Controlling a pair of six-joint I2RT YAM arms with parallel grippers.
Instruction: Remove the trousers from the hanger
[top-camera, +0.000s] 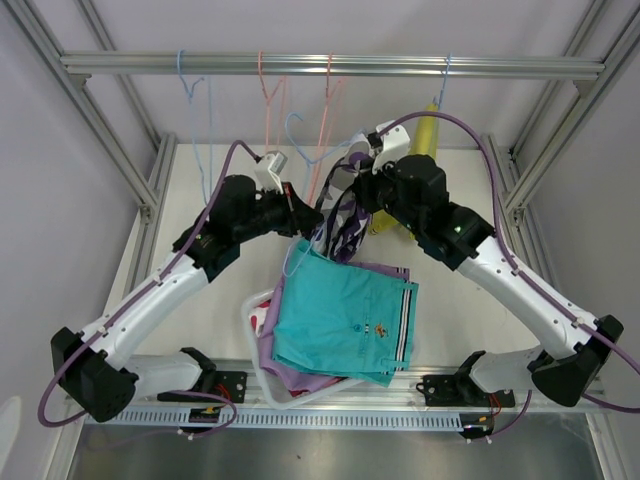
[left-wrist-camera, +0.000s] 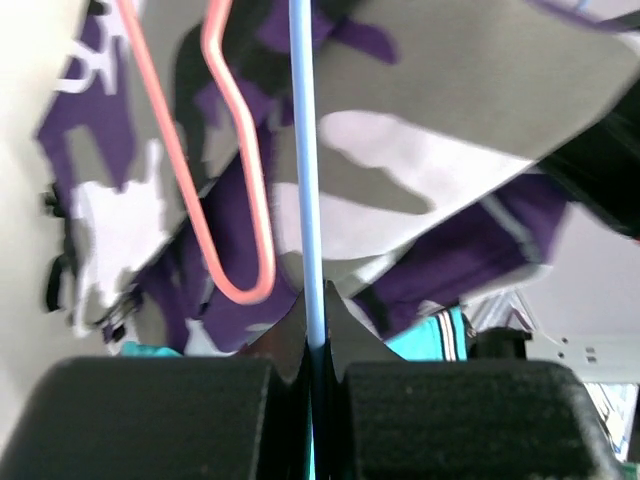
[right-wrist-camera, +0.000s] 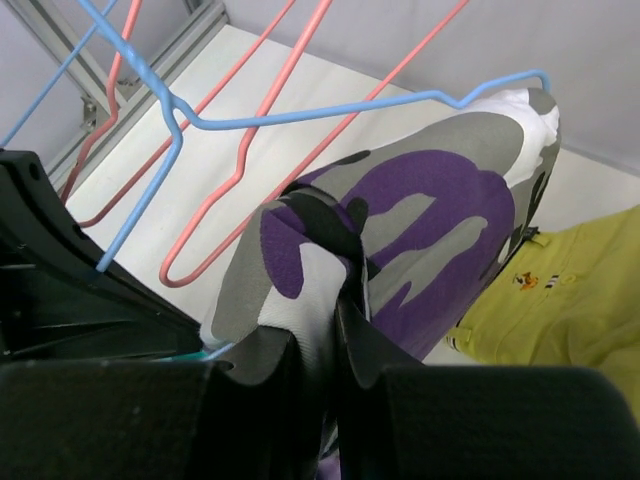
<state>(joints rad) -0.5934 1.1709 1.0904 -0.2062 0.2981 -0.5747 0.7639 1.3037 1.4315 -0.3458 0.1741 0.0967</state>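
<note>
The camouflage shorts (top-camera: 343, 222) hang between my two grippers, still draped on a blue hanger (right-wrist-camera: 300, 118). My left gripper (left-wrist-camera: 316, 335) is shut on the blue hanger's wire (left-wrist-camera: 305, 180); in the top view it (top-camera: 300, 218) sits just left of the shorts. My right gripper (right-wrist-camera: 333, 335) is shut on a fold of the camouflage shorts (right-wrist-camera: 420, 220); in the top view it (top-camera: 362, 190) is at their upper right. The teal shorts (top-camera: 345, 315) lie on top of the lilac pair (top-camera: 300, 380) and the red-and-white pair (top-camera: 262, 318) in the basket. The mustard shorts (top-camera: 425, 135) hang at the back right.
A white basket (top-camera: 268, 378) stands at the near middle. Empty pink hangers (top-camera: 275, 100) and a blue hanger (top-camera: 195, 90) hang from the rail (top-camera: 330, 65) at the back. Aluminium frame posts (top-camera: 545, 170) stand on both sides.
</note>
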